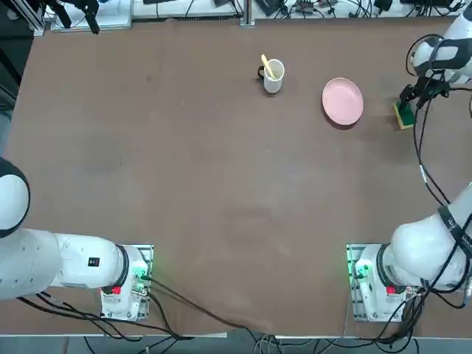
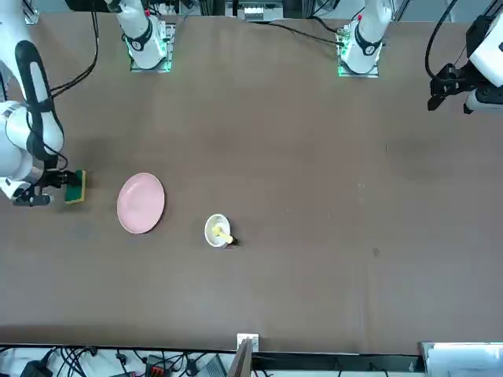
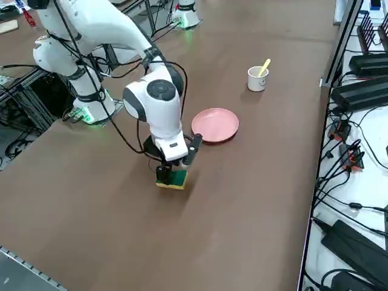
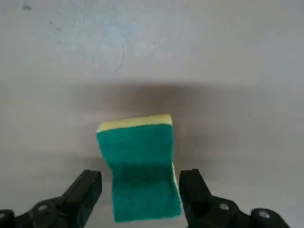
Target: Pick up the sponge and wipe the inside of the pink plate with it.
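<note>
The sponge point(image 4: 140, 166), green on top with a yellow layer beneath, lies flat on the brown table on its right side. It also shows from overhead as the sponge point(image 1: 403, 116), from across as the sponge point(image 2: 75, 187), and from the side as the sponge point(image 3: 173, 177). My right gripper point(image 4: 142, 183) is lowered over it and open, one finger on each side with a small gap to each. The same gripper point(image 1: 410, 101) point(image 3: 176, 165) stands just right of the pink plate point(image 1: 342, 101) point(image 2: 141, 203) point(image 3: 215, 125), which sits flat with nothing in it.
A white mug point(image 1: 273, 76) point(image 2: 218, 231) point(image 3: 257, 79) holding a yellow utensil stands left of the plate. The table's right edge runs well past the sponge. Cables and black equipment lie past the far edge of the table.
</note>
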### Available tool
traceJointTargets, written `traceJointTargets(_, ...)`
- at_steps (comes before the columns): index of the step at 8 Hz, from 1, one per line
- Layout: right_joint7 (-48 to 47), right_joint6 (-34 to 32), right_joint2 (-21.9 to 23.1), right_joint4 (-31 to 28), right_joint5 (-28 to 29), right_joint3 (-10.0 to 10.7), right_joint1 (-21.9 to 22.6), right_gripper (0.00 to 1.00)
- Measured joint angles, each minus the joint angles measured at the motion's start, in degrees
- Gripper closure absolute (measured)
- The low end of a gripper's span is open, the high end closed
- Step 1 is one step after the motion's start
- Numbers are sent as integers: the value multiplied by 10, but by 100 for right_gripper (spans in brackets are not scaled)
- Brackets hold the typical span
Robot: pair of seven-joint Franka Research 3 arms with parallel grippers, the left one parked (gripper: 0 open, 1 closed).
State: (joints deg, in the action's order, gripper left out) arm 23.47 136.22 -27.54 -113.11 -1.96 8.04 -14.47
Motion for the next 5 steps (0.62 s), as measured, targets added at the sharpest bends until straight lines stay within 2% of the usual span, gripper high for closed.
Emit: traceJointTargets(5,0,23,-29,0,0,0,-1,0)
